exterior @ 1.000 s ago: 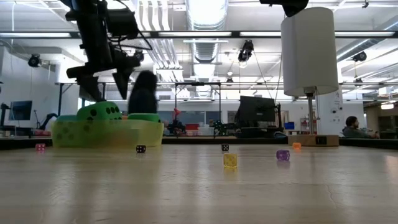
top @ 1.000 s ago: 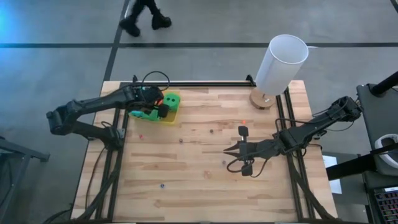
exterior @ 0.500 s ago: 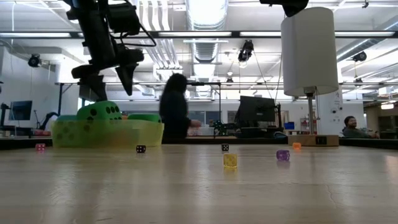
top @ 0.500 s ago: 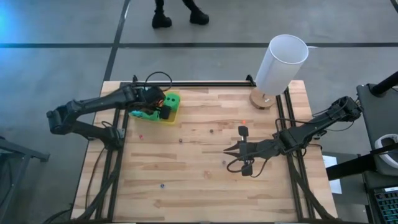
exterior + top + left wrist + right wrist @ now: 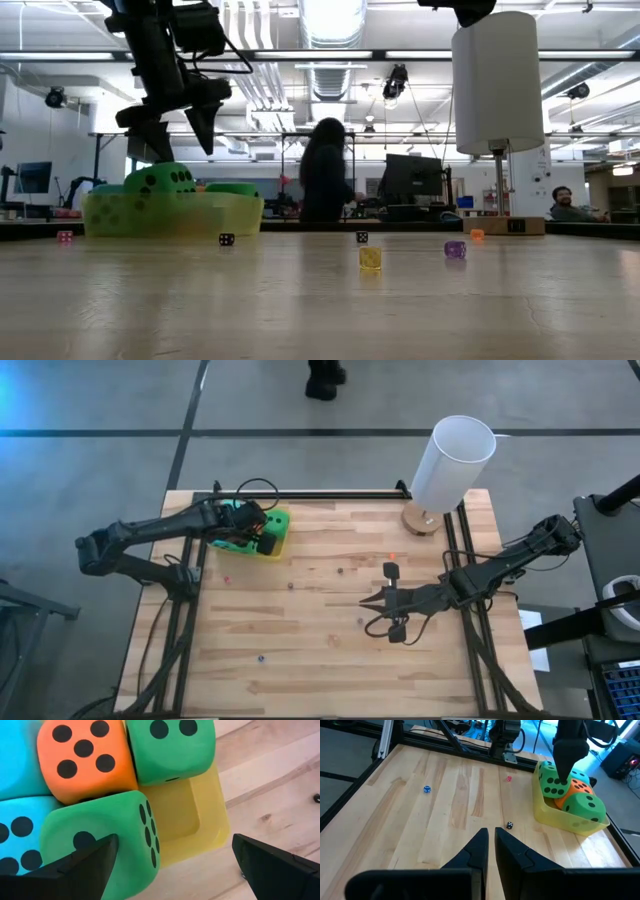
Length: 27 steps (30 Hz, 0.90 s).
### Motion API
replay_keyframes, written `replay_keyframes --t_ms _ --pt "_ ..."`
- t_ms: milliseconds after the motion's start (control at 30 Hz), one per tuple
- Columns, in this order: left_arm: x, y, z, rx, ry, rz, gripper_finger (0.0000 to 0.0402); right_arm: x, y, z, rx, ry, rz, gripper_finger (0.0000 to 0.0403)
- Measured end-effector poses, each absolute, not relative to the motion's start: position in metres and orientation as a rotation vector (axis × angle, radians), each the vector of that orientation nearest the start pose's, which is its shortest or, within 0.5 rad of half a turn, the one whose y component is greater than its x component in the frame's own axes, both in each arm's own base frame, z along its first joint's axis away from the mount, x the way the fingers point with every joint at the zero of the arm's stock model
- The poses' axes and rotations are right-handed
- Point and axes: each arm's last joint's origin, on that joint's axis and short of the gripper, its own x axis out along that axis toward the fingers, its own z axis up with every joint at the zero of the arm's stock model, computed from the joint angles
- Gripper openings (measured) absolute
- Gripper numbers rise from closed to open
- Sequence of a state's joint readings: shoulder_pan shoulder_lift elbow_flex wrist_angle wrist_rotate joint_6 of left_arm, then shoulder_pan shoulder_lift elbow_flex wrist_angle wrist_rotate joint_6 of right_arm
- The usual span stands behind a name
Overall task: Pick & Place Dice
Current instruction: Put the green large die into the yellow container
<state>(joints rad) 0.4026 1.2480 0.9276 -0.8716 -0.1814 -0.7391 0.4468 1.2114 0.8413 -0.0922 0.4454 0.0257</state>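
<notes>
Several soft dice lie packed in a translucent yellow tray (image 5: 200,830) at the table's far left: an orange one (image 5: 85,757), two green ones (image 5: 170,747) (image 5: 100,845) and two teal ones (image 5: 17,755) (image 5: 15,845). My left gripper (image 5: 178,140) hangs open just above the tray, pointing steeply down, with its fingers astride the nearer green die and the tray's bare corner. It holds nothing. My right gripper (image 5: 366,603) hovers shut over the table's middle right, also holding nothing.
A tall white cylinder (image 5: 452,460) on a wooden base stands at the far right. Tiny dice are scattered over the tabletop: pink (image 5: 65,237), black (image 5: 226,239), yellow (image 5: 370,258), purple (image 5: 455,249). A person walks beyond the table's far edge.
My left gripper has turned a little above the tray and stays open. The dice have not moved. A person has walked across behind the table.
</notes>
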Motion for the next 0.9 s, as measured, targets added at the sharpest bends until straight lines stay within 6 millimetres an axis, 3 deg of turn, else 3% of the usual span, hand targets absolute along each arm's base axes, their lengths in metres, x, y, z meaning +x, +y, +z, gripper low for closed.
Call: replay_keyframes --t_ms 900 --pt "0.199 0.090 0.211 -0.761 0.955 0.930 0.0399 0.241 0.102 0.276 -0.174 0.417 -0.004 0.0028"
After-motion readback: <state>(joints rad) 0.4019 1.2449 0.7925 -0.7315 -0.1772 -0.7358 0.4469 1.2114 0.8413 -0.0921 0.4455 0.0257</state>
